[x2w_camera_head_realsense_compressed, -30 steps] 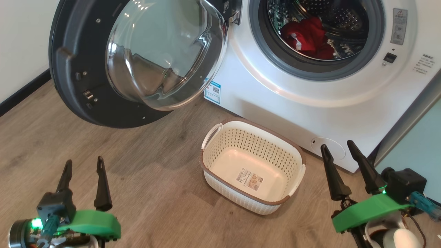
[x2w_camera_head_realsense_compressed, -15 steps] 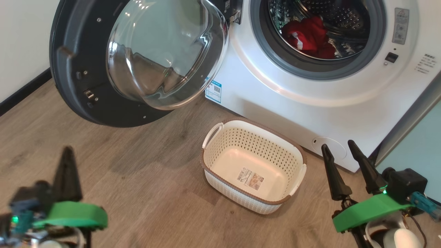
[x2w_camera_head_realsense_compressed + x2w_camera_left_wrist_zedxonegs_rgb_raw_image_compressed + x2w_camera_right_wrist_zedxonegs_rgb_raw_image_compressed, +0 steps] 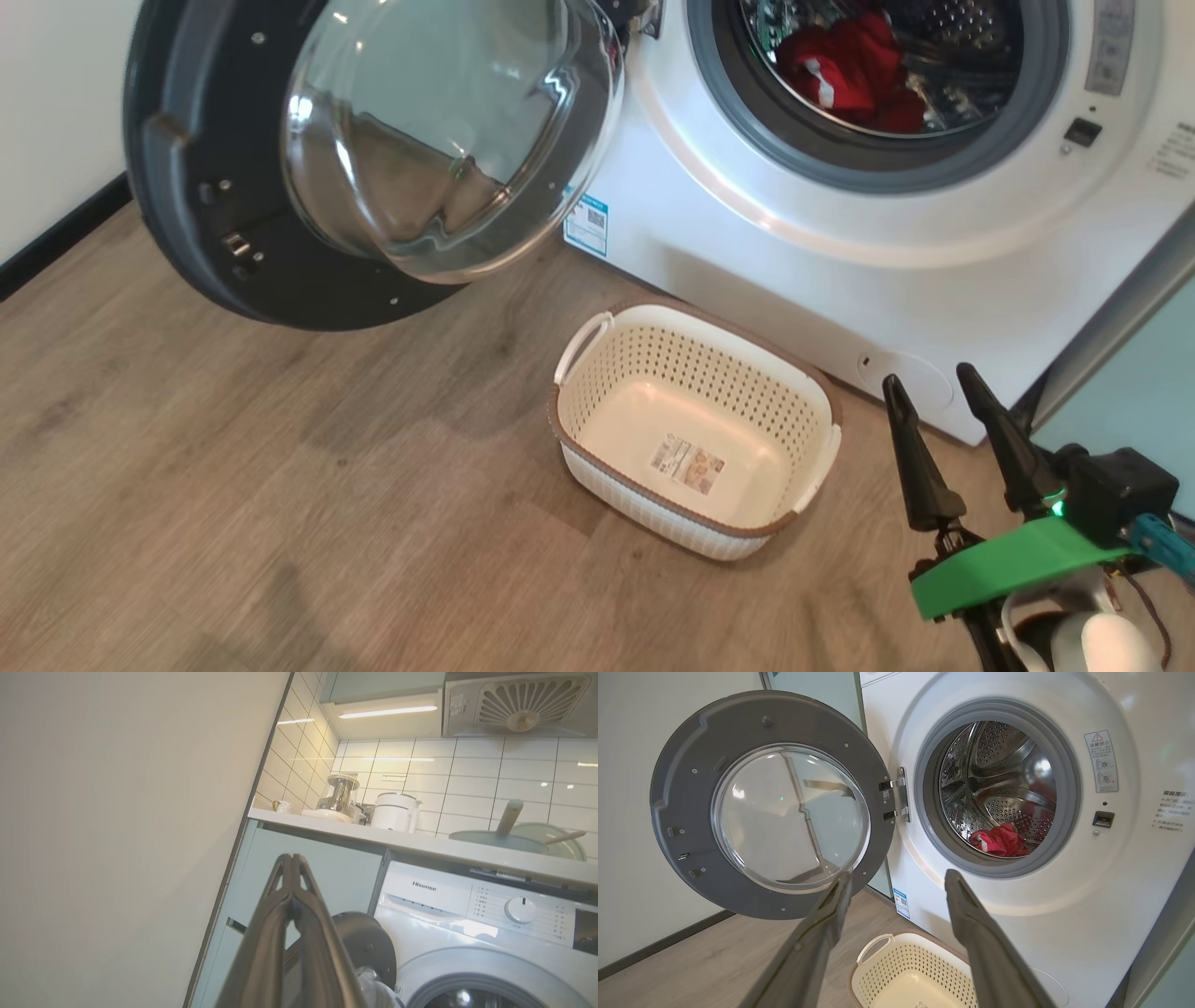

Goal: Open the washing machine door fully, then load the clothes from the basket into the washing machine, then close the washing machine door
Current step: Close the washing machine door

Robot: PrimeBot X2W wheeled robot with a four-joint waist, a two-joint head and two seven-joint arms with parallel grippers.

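The washing machine door (image 3: 215, 233) stands swung wide open at the upper left, its glass bowl bulging toward me. Red clothes (image 3: 854, 65) lie inside the steel drum of the white washing machine (image 3: 794, 271). The cream basket (image 3: 709, 373) sits on the floor before the machine, holding nothing but its label sticker. My right gripper (image 3: 929, 378) hovers open at the lower right, just right of the basket, nothing between its fingers. The right wrist view shows that gripper (image 3: 897, 876) aimed at the door (image 3: 682, 788), the clothes (image 3: 999, 841) and the basket (image 3: 896, 961). My left gripper (image 3: 292, 858) is shut on nothing, pointing up past the machine (image 3: 448, 914).
A pale mint cabinet panel (image 3: 1139, 392) borders the machine on the right. A white wall with a dark baseboard (image 3: 56, 233) runs along the left behind the door. Wooden floor (image 3: 280, 485) spreads left of the basket. A counter (image 3: 420, 842) with appliances tops the machine.
My left gripper, open at the lower left a second ago, has swung out of the head view and now shows shut. The camera shifted slightly. The right gripper, door and basket stayed put.
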